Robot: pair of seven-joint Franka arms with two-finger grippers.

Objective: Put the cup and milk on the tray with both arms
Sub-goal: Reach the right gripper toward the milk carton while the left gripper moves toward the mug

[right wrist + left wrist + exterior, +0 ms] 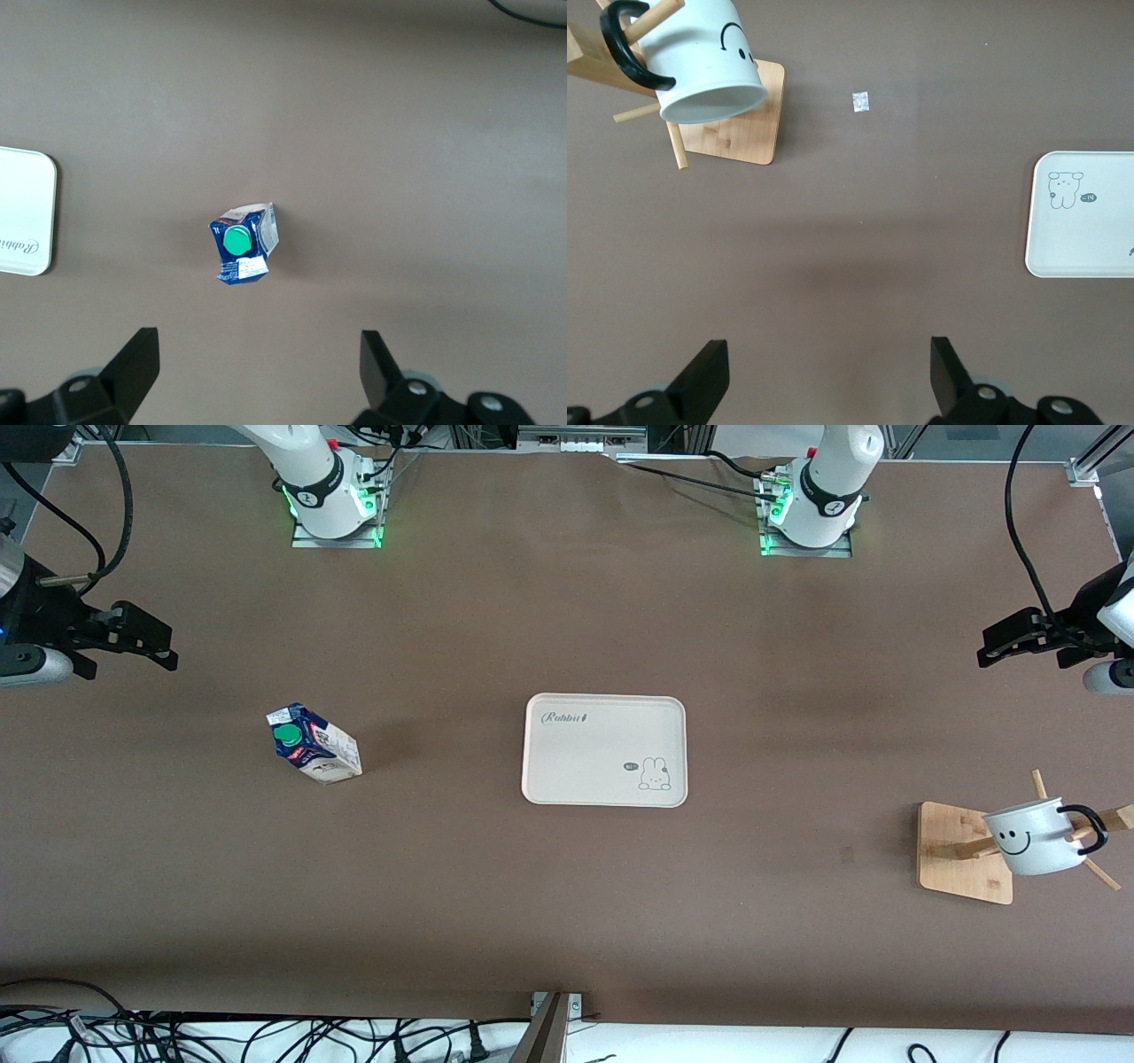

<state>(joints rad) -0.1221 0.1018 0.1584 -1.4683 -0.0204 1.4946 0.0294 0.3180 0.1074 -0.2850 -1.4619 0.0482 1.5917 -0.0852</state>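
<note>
**Both arms parked at table ends, grippers open and empty**

Front view: the right arm (306,478) is waiting, its right gripper (164,646) hanging over the right arm's end of the table, fingers spread, gripping nothing. The left arm (824,487) is doing the same, its left gripper (988,648) sitting over the left arm's end, fingers apart, empty. The tray (605,750) is lying flat mid-table, showing "Rabbit" lettering in one corner and a small rabbit drawing in the diagonally opposing corner. The milk carton (314,742) is standing toward the right arm's end, well apart from the tray, green cap (285,734) facing up. The cup (1035,835) is hanging tilted on a peg of the wooden rack (966,852) toward the left arm's end, nearer the front camera than the tray, smiley face showing.

Left wrist view: the left gripper's fingers (709,372) are standing wide open over bare table. The cup (700,62) is showing its open mouth and black handle (625,44), hooked on the rack (735,133). The tray (1085,217) edge is showing the rabbit drawing.

Right wrist view: the right gripper's fingers (137,359) are wide open, the milk carton (244,243) lying between them in the picture but down on the table, untouched. Carton print unreadable apart from a "1L" mark. Tray (27,212) corner reading "Rabbit".
</note>
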